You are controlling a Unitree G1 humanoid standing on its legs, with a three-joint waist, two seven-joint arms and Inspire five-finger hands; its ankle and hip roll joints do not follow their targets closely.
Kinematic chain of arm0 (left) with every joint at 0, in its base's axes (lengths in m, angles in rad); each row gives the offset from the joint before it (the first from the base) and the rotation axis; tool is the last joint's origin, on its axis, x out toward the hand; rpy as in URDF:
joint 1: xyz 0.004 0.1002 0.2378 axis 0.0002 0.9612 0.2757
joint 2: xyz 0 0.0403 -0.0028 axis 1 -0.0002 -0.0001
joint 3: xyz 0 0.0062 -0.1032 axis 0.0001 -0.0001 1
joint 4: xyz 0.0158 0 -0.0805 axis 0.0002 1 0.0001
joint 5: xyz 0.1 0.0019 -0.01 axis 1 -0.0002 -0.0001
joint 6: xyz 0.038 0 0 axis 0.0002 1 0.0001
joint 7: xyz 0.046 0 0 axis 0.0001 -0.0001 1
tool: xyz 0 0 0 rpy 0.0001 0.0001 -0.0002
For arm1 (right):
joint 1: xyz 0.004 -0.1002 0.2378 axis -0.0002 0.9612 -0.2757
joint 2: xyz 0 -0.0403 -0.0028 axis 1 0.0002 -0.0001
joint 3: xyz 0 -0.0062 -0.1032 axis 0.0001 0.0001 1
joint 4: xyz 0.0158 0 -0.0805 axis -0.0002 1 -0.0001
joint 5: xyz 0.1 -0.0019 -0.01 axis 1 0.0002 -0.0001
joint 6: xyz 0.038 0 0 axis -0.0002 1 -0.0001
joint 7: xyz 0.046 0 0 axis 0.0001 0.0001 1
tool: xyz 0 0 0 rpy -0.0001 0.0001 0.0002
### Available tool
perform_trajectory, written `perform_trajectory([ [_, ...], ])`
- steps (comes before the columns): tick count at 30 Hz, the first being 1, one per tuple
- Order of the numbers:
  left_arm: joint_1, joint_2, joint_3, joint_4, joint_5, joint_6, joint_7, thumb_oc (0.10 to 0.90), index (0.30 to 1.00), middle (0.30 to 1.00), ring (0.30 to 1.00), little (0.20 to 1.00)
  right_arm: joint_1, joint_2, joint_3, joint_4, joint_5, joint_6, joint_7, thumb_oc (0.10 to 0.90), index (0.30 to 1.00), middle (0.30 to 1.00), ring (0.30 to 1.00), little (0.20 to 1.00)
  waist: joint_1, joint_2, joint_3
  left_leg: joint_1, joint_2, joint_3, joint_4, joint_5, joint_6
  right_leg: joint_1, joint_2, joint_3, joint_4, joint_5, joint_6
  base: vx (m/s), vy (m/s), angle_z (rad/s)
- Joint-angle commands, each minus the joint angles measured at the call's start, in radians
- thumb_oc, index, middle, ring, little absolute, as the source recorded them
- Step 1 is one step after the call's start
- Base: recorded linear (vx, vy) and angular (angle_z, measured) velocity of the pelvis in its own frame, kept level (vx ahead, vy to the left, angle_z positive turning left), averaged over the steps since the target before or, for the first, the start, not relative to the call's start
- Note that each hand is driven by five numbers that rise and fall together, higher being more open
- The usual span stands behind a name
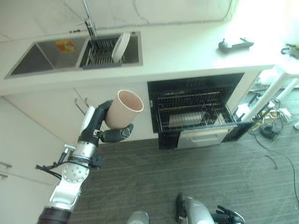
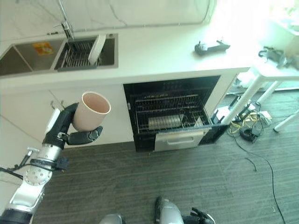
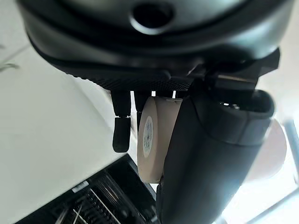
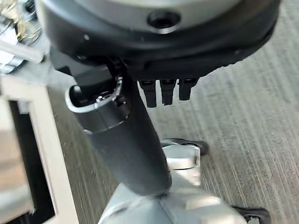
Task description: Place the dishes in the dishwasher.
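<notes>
The robot's left hand (image 1: 110, 126) curls around a pale cup (image 1: 123, 108), holding it mouth-up in the air left of the open dishwasher (image 1: 194, 116), seemingly ready to load. Its right hand (image 4: 163, 91) hangs idle, fingers relaxed.

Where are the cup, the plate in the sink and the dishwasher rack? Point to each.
cup (image 1: 122, 113): left eye view, outer wall below the rim.
plate (image 1: 121, 46): left eye view, its white face.
rack (image 1: 191, 111): left eye view, wire grid.

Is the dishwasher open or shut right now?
Open. The dishwasher shows its dark inside under the counter, with the wire rack pulled forward. The left hand holds a cup beside it.
</notes>
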Motion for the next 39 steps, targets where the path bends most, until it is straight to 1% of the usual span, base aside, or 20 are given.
perform_trajectory([
  [1,-0.162,0.047,0.057,-0.137,-0.045,-0.093,0.013,0.4,0.3,0.3,0.3,0.3,-0.042,-0.021,0.006,0.035,0.042,-0.053,-0.006,0.8,0.9,0.9,0.9,0.9,-0.045,0.002,-0.022,-0.019,0.024,0.144,-0.075,0.19,0.116,0.16,-0.093,0.031,-0.079,-0.057,0.169,0.17,-0.382,0.17],
  [2,-0.173,0.044,0.048,-0.131,-0.047,-0.095,0.011,0.4,0.3,0.3,0.3,0.3,-0.04,-0.023,0.003,0.035,0.045,-0.053,-0.01,0.8,0.9,0.9,0.9,0.9,-0.05,0.004,-0.02,-0.017,0.004,0.161,-0.075,0.17,0.119,0.166,-0.094,0.014,-0.079,-0.06,0.169,0.15,-0.271,0.75],
  [3,-0.184,0.042,0.043,-0.124,-0.045,-0.092,0.014,0.4,0.3,0.3,0.3,0.3,-0.039,-0.026,0.001,0.04,0.034,-0.053,-0.011,0.8,0.9,0.9,0.9,0.9,-0.05,0.012,-0.02,-0.034,-0.051,0.161,-0.077,0.143,0.14,0.16,-0.094,0.005,-0.079,-0.052,0.168,0.11,-0.072,1.13],
  [5,-0.185,0.041,0.045,-0.123,-0.036,-0.084,0.017,0.4,0.3,0.3,0.3,0.3,-0.036,-0.023,0.004,0.05,0.015,-0.049,-0.012,0.8,0.9,0.9,0.9,0.9,-0.051,0.04,-0.027,-0.06,-0.121,0.126,-0.077,0.096,0.157,0.157,-0.061,0.01,-0.079,-0.052,0.174,0.15,-0.021,0.55],
  [6,-0.18,0.04,0.05,-0.133,-0.035,-0.072,0.016,0.4,0.3,0.3,0.3,0.3,-0.032,-0.017,0.009,0.052,0.009,-0.048,-0.015,0.8,0.9,0.9,0.9,0.9,-0.046,0.062,-0.028,-0.085,-0.169,0.096,-0.077,0.088,0.164,0.154,-0.032,0.011,-0.079,-0.052,0.174,0.25,-0.045,-0.4],
  [7,-0.14,0.025,0.067,-0.147,-0.022,-0.109,0.004,0.4,0.3,0.3,0.3,0.3,-0.036,0.006,0.025,0.045,0.009,-0.049,-0.043,0.8,0.9,0.9,0.9,0.9,-0.028,0.082,-0.025,-0.129,-0.217,0.071,-0.077,0.104,0.181,0.158,0.01,0.016,-0.079,-0.052,0.17,0.23,-0.041,-0.49],
  [9,-0.115,0.018,0.077,-0.145,-0.01,-0.132,0.007,0.4,0.3,0.3,0.3,0.3,-0.042,0.013,0.022,0.044,0.014,-0.047,-0.05,0.8,0.9,0.9,0.9,0.9,-0.023,0.089,-0.027,-0.127,-0.218,0.058,-0.077,0.094,0.191,0.168,0.028,0.022,-0.079,-0.06,0.166,0.17,0.011,-0.4],
  [12,-0.085,0.016,0.098,-0.153,0.0,-0.143,0.021,0.4,0.3,0.3,0.3,0.3,-0.036,0.021,0.015,0.011,-0.001,-0.045,-0.04,0.8,0.9,0.9,0.9,0.9,-0.022,0.095,-0.025,-0.118,-0.209,0.043,-0.077,0.074,0.206,0.181,0.049,0.01,-0.065,-0.017,0.18,0.13,0.029,-0.28],
  [14,-0.089,0.03,0.104,-0.144,0.013,-0.148,0.042,0.4,0.3,0.3,0.3,0.3,-0.03,0.02,0.027,-0.014,-0.071,-0.072,-0.026,0.8,0.9,0.9,0.9,0.9,-0.024,0.094,-0.011,-0.118,-0.203,0.029,-0.077,0.062,0.23,0.113,0.036,0.004,0.111,-0.001,0.193,0.02,0.01,-0.27],
  [16,-0.107,0.037,0.097,-0.144,0.022,-0.131,0.042,0.4,0.3,0.3,0.3,0.3,-0.033,0.016,0.038,-0.02,-0.084,-0.103,-0.01,0.8,0.9,0.9,0.9,0.9,-0.028,0.091,0.005,-0.111,-0.204,0.019,-0.077,0.057,0.254,0.041,-0.012,0.024,0.276,0.018,0.207,0.0,-0.065,-0.28],
  [19,-0.122,0.04,0.085,-0.143,0.032,-0.109,0.053,0.4,0.3,0.3,0.3,0.3,-0.044,0.019,0.057,-0.027,-0.105,-0.124,0.009,0.8,0.9,0.9,0.9,0.9,-0.024,0.09,0.012,-0.098,-0.19,0.015,-0.077,0.056,0.254,0.072,-0.067,0.033,0.186,0.013,0.202,0.03,-0.199,0.25],
  [22,-0.151,0.062,0.067,-0.141,0.031,-0.092,0.062,0.4,0.3,0.3,0.3,0.3,-0.063,0.026,0.076,-0.018,-0.086,-0.133,0.037,0.8,0.9,0.9,0.9,0.9,-0.017,0.091,-0.004,-0.096,-0.16,-0.034,-0.077,0.054,0.236,0.139,-0.139,0.101,-0.078,0.074,0.216,-0.01,-0.45,0.35],
  [24,-0.155,0.079,0.069,-0.136,0.018,-0.091,0.062,0.4,0.3,0.3,0.3,0.3,-0.074,0.033,0.081,-0.01,-0.093,-0.141,0.057,0.8,0.9,0.9,0.9,0.9,-0.003,0.077,-0.009,-0.091,-0.144,-0.038,-0.077,0.048,0.222,0.137,-0.193,0.124,-0.079,0.07,0.238,-0.04,-0.57,0.58],
  [25,-0.153,0.096,0.074,-0.137,0.009,-0.09,0.067,0.4,0.3,0.3,0.3,0.3,-0.087,0.04,0.089,-0.018,-0.077,-0.14,0.08,0.8,0.9,0.9,0.9,0.9,0.005,0.065,-0.013,-0.083,-0.107,-0.047,-0.077,0.043,0.198,0.138,-0.221,0.159,-0.079,0.074,0.261,-0.05,-0.761,0.39],
  [26,-0.15,0.1,0.076,-0.138,0.005,-0.087,0.072,0.4,0.3,0.3,0.3,0.3,-0.091,0.041,0.093,-0.027,-0.075,-0.133,0.094,0.8,0.9,0.9,0.9,0.9,0.005,0.064,-0.013,-0.079,-0.086,-0.054,-0.077,0.045,0.187,0.142,-0.22,0.173,-0.079,0.069,0.267,-0.04,-0.818,0.19],
  [28,-0.131,0.087,0.088,-0.155,-0.012,-0.067,0.06,0.4,0.3,0.3,0.3,0.3,-0.09,0.032,0.113,-0.063,-0.081,-0.102,0.106,0.8,0.9,0.9,0.9,0.9,0.001,0.051,-0.012,-0.08,-0.017,-0.077,-0.077,0.073,0.13,0.166,-0.177,0.178,-0.079,-0.016,0.263,-0.01,-0.766,0.28],
  [31,-0.097,0.049,0.088,-0.18,-0.002,-0.078,0.084,0.4,0.3,0.3,0.3,0.3,-0.091,-0.001,0.137,-0.097,-0.085,-0.08,0.102,0.8,0.9,0.9,0.9,0.9,-0.009,0.046,-0.01,-0.12,0.069,-0.114,-0.077,0.141,0.079,0.171,-0.115,0.145,-0.079,-0.064,0.21,-0.1,-0.602,0.31],
  [34,-0.14,0.015,0.077,-0.168,0.005,-0.087,0.044,0.4,0.3,0.3,0.3,0.3,-0.082,-0.02,0.123,-0.104,-0.058,-0.064,0.092,0.8,0.9,0.9,0.9,0.9,-0.03,0.032,-0.005,-0.107,0.04,-0.001,-0.077,0.147,0.103,0.186,-0.106,0.094,-0.079,-0.078,0.178,-0.11,-0.36,0.07],
  [35,-0.166,0.006,0.059,-0.169,0.009,-0.077,0.034,0.4,0.3,0.3,0.3,0.3,-0.078,-0.02,0.125,-0.1,-0.03,-0.071,0.082,0.8,0.9,0.9,0.9,0.9,-0.037,0.025,-0.008,-0.098,0.002,0.044,-0.077,0.134,0.113,0.181,-0.11,0.078,-0.079,-0.072,0.18,-0.08,-0.167,0.36],
  [39,-0.201,0.004,0.014,-0.164,0.011,-0.073,-0.001,0.4,0.3,0.3,0.3,0.3,-0.072,0.008,0.103,-0.058,0.043,-0.075,0.038,0.8,0.9,0.9,0.9,0.9,-0.06,0.041,-0.035,-0.113,-0.003,0.054,-0.077,0.125,0.11,0.167,-0.099,0.071,-0.079,-0.064,0.184,-0.04,-0.046,0.24],
])
